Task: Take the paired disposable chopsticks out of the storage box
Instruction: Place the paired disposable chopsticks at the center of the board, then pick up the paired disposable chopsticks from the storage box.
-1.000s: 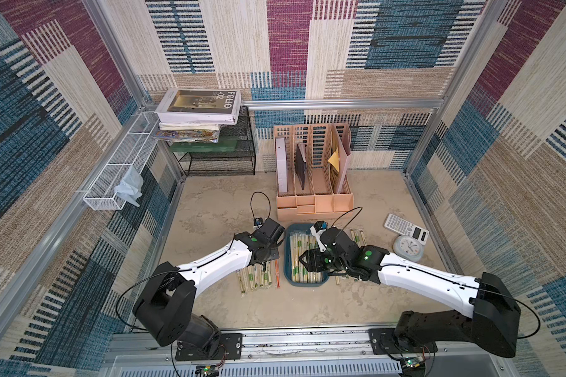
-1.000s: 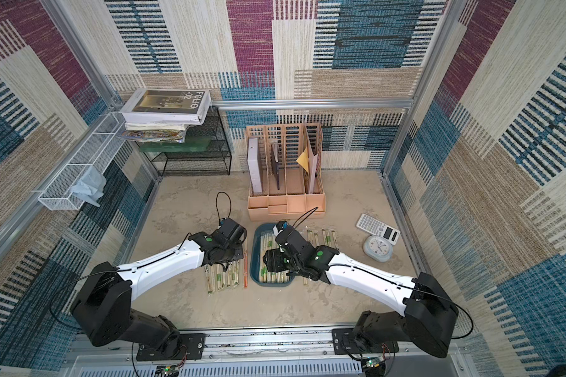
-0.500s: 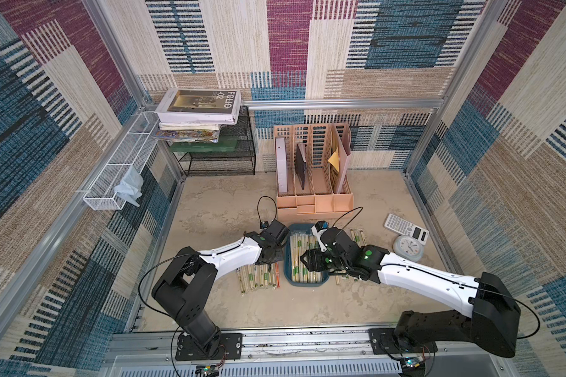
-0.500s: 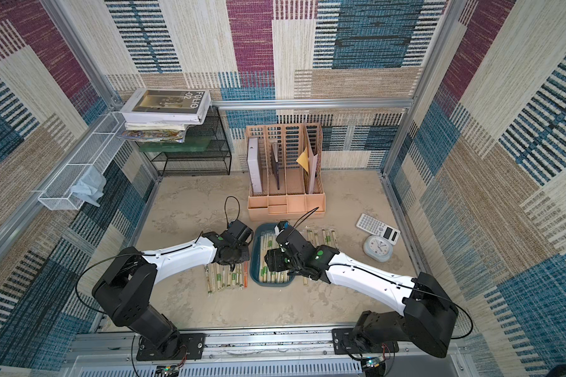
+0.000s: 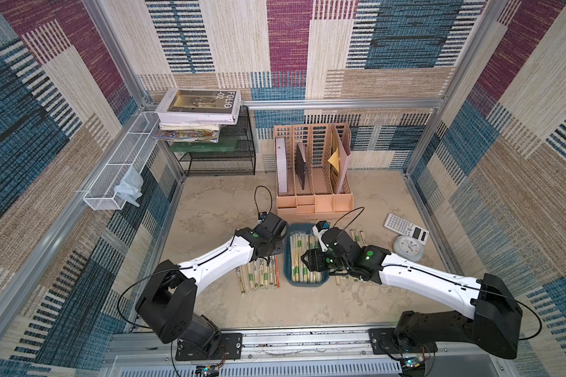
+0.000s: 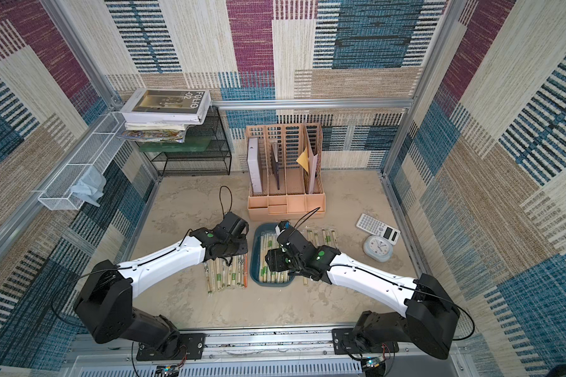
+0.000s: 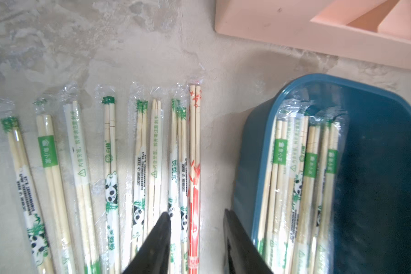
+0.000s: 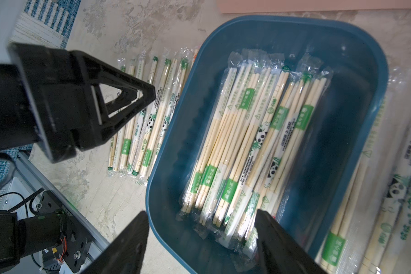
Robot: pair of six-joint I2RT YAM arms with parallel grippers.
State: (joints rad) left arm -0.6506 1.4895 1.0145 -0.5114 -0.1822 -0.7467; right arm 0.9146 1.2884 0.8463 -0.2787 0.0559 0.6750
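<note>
- Reading "FOLIO -02" on the white book (image 5: 198, 106), upper left in a top view.
- Paired disposable chopsticks (image 8: 247, 142) lie in the teal storage box (image 8: 152, 189), centre frame; more lie rowed on the counter (image 7: 57, 59) beside it, wrappers printed with green Chinese characters and pandas.
- Left end effector (image 7: 196, 213) spread over the row's orange-red pair (image 7: 195, 154), gripping nothing.
- Right end effector (image 8: 201, 213) spread wide over the box.
</note>
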